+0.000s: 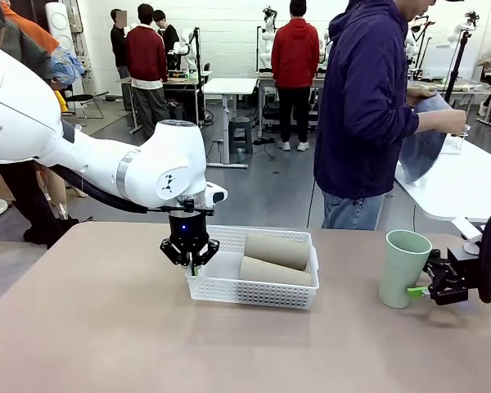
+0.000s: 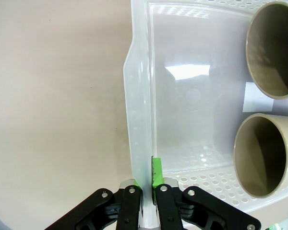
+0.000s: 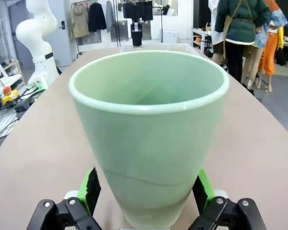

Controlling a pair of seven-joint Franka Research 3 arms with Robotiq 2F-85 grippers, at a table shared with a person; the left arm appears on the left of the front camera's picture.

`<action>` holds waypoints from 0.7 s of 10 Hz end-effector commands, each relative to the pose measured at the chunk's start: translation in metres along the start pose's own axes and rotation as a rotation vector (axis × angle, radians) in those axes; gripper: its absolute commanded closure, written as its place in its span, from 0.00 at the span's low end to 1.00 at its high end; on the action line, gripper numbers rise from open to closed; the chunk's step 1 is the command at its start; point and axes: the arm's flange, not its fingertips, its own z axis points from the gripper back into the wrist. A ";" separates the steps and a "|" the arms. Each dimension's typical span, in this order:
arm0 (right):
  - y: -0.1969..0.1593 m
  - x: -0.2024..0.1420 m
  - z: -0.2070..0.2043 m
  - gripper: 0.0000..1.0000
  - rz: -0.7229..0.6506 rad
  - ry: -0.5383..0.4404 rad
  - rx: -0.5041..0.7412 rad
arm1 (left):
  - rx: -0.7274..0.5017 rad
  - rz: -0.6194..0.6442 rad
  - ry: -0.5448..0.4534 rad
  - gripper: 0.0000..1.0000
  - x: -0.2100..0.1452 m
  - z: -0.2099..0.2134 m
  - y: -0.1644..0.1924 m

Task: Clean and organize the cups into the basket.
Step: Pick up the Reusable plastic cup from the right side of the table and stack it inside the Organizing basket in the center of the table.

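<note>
Front view: taken from fixed point on robot's side, faced across table (image 1: 106, 327) toward person (image 1: 368, 115) at far side; full table width covered from moderate distance.
Left wrist view: aimed straight down, set very close over basket (image 2: 139, 96) wall; mouths of tan cups (image 2: 259, 158) caught at frame edge.
Right wrist view: held low, near table level, aimed along table; mint cup (image 3: 149, 139) seen close up.
Overlap: basket and tan cups shared by front and left wrist views; mint cup by front and right wrist views.

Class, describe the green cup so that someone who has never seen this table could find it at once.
On the tan table, right of the white basket, one cup stands upright between the right gripper's open fingers. It is mint green and outside the basket; the two tan cups lie on their sides inside it.
</note>
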 end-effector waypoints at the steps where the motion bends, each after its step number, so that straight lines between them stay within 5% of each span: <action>1: -0.009 0.001 -0.011 0.00 -0.012 0.015 0.043 | -0.002 -0.001 -0.005 1.00 0.001 0.002 0.001; 5: -0.013 0.002 -0.026 0.00 0.001 -0.012 0.077 | -0.002 -0.001 -0.005 1.00 0.001 0.002 0.001; 6: -0.013 0.002 -0.026 0.59 0.012 -0.019 0.082 | -0.002 -0.001 -0.005 1.00 0.001 0.002 0.001; 7: -0.013 0.001 -0.026 0.59 0.013 -0.021 0.082 | -0.002 -0.001 -0.005 1.00 0.001 0.002 0.001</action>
